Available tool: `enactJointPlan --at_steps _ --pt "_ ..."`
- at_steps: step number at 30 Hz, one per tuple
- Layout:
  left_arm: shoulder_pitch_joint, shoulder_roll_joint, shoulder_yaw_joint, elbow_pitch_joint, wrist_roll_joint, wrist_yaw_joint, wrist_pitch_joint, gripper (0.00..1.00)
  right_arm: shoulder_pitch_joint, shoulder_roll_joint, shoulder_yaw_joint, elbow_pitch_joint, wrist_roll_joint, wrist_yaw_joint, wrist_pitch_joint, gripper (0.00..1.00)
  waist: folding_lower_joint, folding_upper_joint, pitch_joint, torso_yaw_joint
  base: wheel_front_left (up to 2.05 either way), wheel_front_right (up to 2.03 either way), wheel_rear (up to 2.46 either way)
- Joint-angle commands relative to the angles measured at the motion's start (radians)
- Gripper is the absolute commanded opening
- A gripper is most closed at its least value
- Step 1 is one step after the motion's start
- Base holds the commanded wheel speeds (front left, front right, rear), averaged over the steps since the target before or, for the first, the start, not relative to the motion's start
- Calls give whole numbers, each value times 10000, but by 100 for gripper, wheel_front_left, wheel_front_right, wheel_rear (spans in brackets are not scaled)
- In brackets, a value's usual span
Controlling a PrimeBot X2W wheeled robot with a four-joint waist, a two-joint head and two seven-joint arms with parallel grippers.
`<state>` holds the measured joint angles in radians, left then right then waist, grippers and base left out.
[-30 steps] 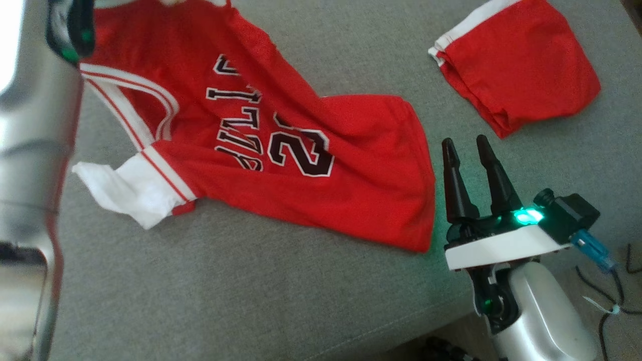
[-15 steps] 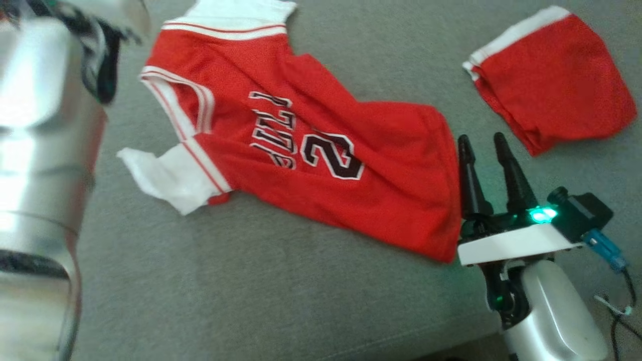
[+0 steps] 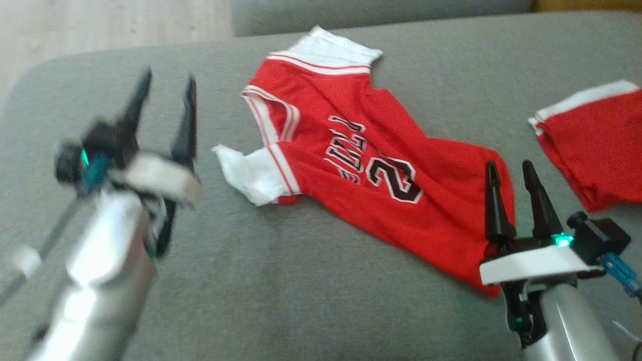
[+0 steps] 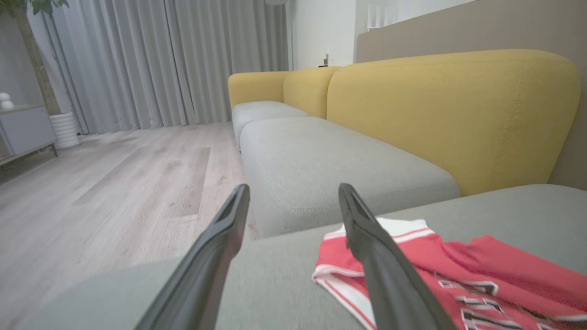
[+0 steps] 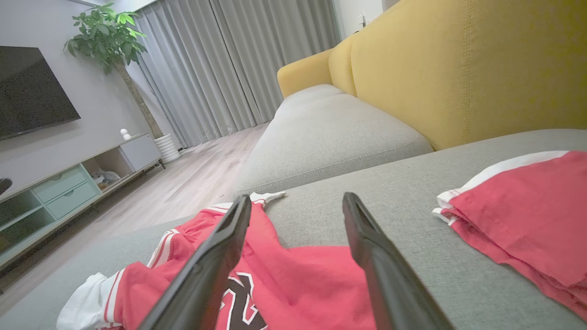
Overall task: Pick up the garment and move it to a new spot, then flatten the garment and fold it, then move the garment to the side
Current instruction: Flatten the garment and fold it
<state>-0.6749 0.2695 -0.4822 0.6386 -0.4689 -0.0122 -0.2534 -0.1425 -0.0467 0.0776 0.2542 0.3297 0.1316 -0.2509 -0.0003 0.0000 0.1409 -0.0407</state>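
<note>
Red mesh basketball jersey with white trim lies rumpled, unfolded, on grey sofa cushion (relocation apparently done); left fingers spread, empty, alongside; right fingers spread, empty, at hem; flattening, folding, side-move remain.

The red jersey — white-trimmed, black number on its chest — lies rumpled and skewed on the grey cushion.

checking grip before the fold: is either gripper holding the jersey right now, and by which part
Nothing is held. The left gripper is open beside the jersey; the right gripper is open near its hem.
</note>
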Motion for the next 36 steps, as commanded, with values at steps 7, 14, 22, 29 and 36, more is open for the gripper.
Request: enactJointPlan --at_steps 7,14,22,29,36 --pt "2380 296 664 -1800 -263 588 -81 100 72 -35 404 -159 -93 -9 -109 100 3 0 -418 618 0 0 0" --pt "3120 254 612 -2422 -337 705 -4 100 -33 -35 583 -164 -69 -9 -109 100 3 0 -282 427 0 0 0" --pt "2460 28 415 -2087 -642 419 777 100 -209 -35 656 -229 -90 -9 -109 100 3 0 329 -162 0 0 0" --pt "1662 -369 328 -1109 -1262 -166 1605 100 -383 -35 730 -319 -39 -9 -109 100 3 0 913 -692 0 0 0" --pt "1019 -172 533 330 -957 764 1664 100 -468 -35 759 -385 48 -9 -109 100 3 0 1214 -1066 0 0 0"
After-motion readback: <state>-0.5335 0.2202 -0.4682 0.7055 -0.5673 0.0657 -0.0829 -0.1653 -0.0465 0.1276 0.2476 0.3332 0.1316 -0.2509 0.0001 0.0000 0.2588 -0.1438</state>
